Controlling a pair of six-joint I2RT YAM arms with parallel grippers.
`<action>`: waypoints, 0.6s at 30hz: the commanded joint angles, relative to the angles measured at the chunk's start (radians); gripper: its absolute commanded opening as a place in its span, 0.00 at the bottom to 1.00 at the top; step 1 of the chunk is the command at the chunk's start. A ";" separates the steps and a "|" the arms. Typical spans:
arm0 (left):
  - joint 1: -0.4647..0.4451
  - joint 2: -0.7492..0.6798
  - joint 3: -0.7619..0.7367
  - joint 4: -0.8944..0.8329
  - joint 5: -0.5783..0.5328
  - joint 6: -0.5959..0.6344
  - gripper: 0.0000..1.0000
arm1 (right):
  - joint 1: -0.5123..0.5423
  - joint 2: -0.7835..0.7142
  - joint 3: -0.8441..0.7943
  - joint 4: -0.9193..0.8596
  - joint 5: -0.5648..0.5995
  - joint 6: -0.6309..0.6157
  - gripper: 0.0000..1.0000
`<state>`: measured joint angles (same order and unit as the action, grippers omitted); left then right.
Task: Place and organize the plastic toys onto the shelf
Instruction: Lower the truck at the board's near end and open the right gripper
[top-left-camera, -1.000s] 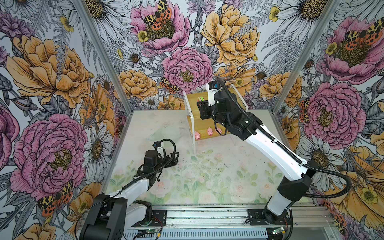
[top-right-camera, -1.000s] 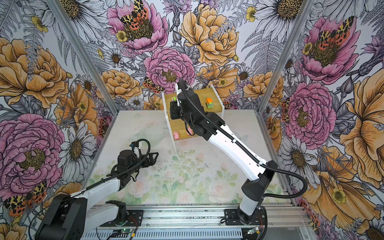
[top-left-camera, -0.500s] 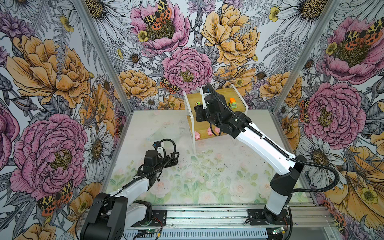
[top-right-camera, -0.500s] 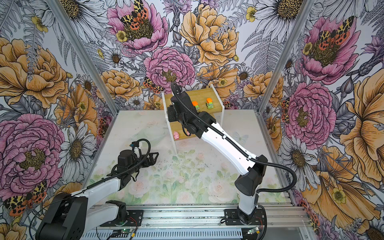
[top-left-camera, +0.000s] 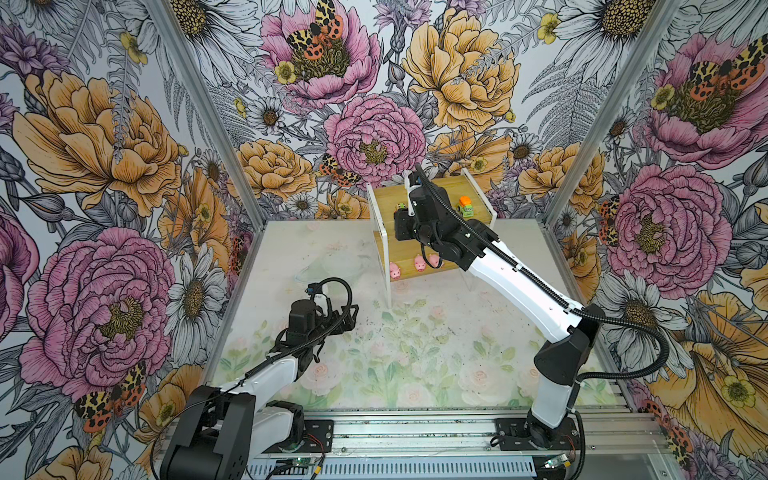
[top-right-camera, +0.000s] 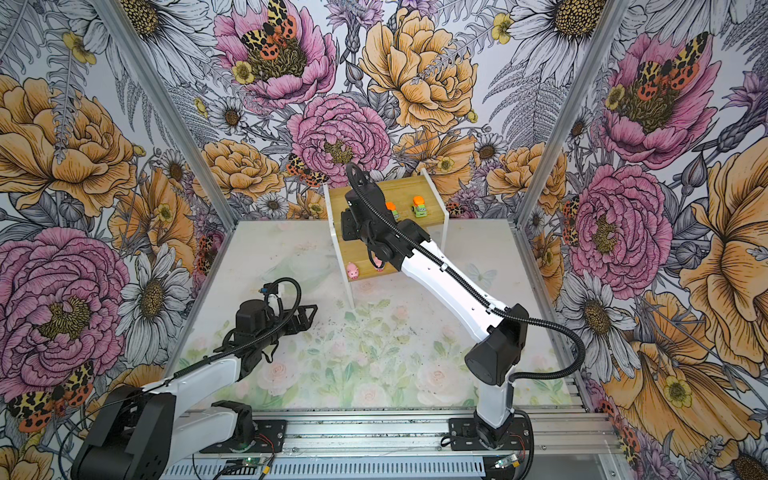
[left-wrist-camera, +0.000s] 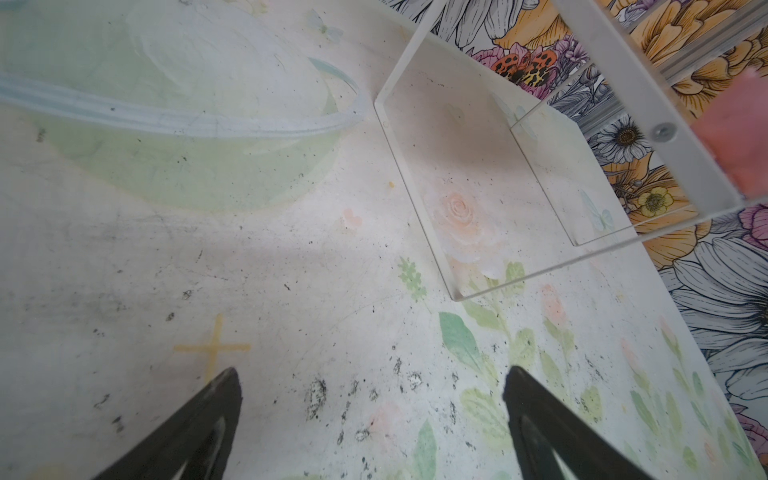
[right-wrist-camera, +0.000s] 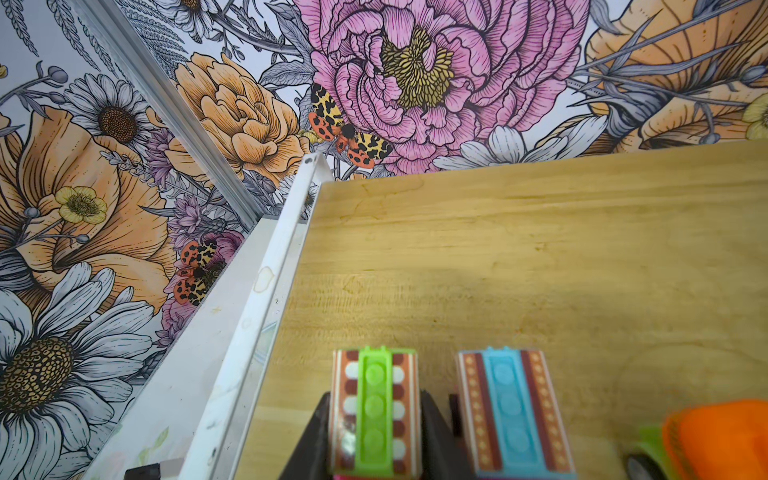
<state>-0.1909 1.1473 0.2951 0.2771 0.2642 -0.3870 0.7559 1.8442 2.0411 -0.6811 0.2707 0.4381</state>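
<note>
Left wrist view: left fingers (left-wrist-camera: 195, 432) wide, empty, over bare surface (left-wrist-camera: 270, 257). Right wrist view: right fingers (right-wrist-camera: 311, 444) clamp green-striped pink car (right-wrist-camera: 374, 407) at shelf (right-wrist-camera: 540, 249) top board, just beside blue-striped car (right-wrist-camera: 511, 407). Risk: opening fingers knock neighbour; released car rolls.

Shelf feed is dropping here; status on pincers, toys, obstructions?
Right pincer shut on green-striped car over upper shelf board. Left pincer open, empty. Blue-striped car close beside.
</note>
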 joint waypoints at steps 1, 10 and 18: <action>0.012 0.002 0.012 0.023 0.027 0.002 0.99 | -0.002 0.015 0.036 0.001 -0.017 0.020 0.18; 0.012 0.003 0.012 0.023 0.026 0.003 0.99 | 0.003 0.026 0.041 0.001 -0.048 0.024 0.17; 0.012 0.004 0.012 0.025 0.028 0.002 0.99 | 0.006 0.029 0.041 0.001 -0.063 0.010 0.17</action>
<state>-0.1909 1.1477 0.2955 0.2771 0.2646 -0.3870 0.7559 1.8557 2.0552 -0.6773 0.2295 0.4522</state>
